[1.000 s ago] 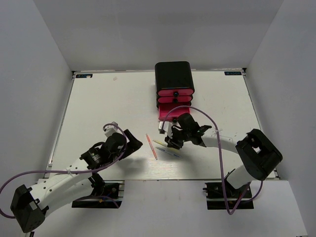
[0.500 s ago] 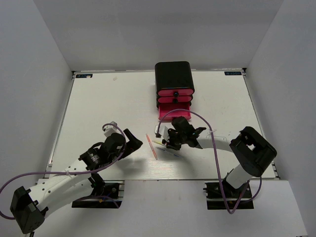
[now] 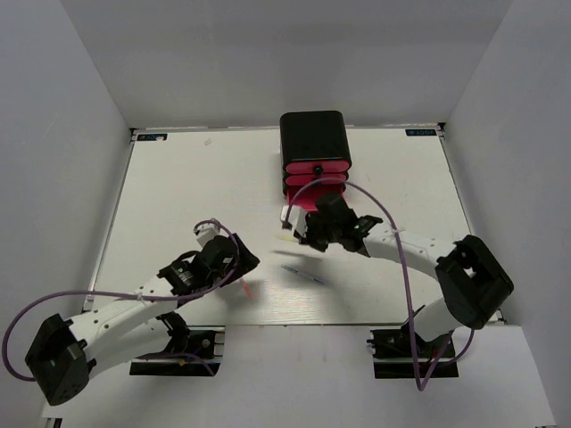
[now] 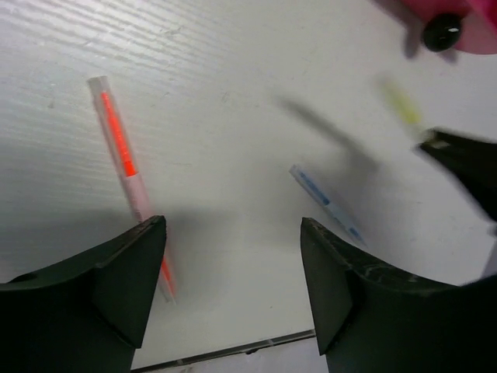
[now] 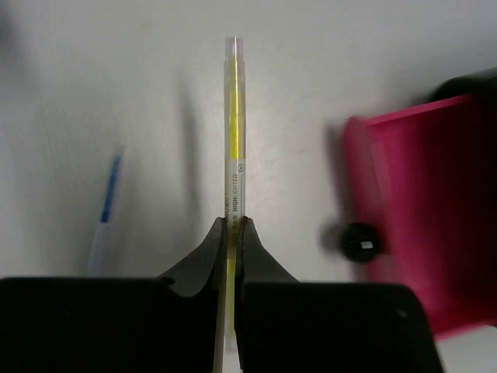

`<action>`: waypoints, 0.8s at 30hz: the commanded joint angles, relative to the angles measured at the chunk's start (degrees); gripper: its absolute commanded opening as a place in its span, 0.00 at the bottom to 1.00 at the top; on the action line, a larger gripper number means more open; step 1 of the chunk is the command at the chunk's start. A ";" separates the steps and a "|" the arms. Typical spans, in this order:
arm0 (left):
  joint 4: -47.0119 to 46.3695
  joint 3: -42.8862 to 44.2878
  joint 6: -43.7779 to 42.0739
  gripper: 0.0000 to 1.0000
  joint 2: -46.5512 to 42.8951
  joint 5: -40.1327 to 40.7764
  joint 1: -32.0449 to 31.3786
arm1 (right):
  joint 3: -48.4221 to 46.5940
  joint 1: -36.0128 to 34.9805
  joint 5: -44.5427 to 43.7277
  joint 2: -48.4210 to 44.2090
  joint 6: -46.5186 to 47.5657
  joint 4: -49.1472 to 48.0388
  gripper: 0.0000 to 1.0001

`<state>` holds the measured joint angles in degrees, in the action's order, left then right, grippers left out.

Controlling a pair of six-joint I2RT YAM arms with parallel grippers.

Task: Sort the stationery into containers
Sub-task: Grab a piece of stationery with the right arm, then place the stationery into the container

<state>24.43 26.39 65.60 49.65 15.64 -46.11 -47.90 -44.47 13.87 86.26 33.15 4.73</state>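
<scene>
The right gripper is clamped on the yellow highlighter. It pinches the pen near its middle, so the barrel sticks out on both sides of the fingertips. The pulled-out pink drawer, with its black knob, sits at the right of that frame, beside the pen and not under it.

The step in hand looks like carrying the highlighter into that drawer. Done well, the grip opens only once the whole barrel is over the drawer's inside. With an overhang on both sides a tip could catch the front wall, so the pen should pass over it with height to spare and turn along the drawer's length.

The left gripper stands open above the table. The pink pen runs under its frame-left finger, not between the two fingers. It would need to shift toward frame left before closing. The blue pen lies loose at centre right.
</scene>
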 commanded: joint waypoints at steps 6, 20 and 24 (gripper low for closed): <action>17.90 5.42 7.15 0.78 8.71 2.64 -0.04 | -12.74 6.84 -0.25 -4.61 3.33 0.54 0.00; 46.50 12.02 17.62 0.85 8.52 14.86 -0.04 | -13.71 14.14 2.13 -2.15 2.01 0.63 0.00; 44.58 11.49 19.29 0.85 10.64 13.28 -0.04 | -13.18 14.58 2.57 -2.15 1.75 0.80 0.00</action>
<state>65.91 37.47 81.01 60.23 26.98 -46.11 -60.12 -30.33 15.11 84.12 35.09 6.09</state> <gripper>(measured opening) 0.853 0.034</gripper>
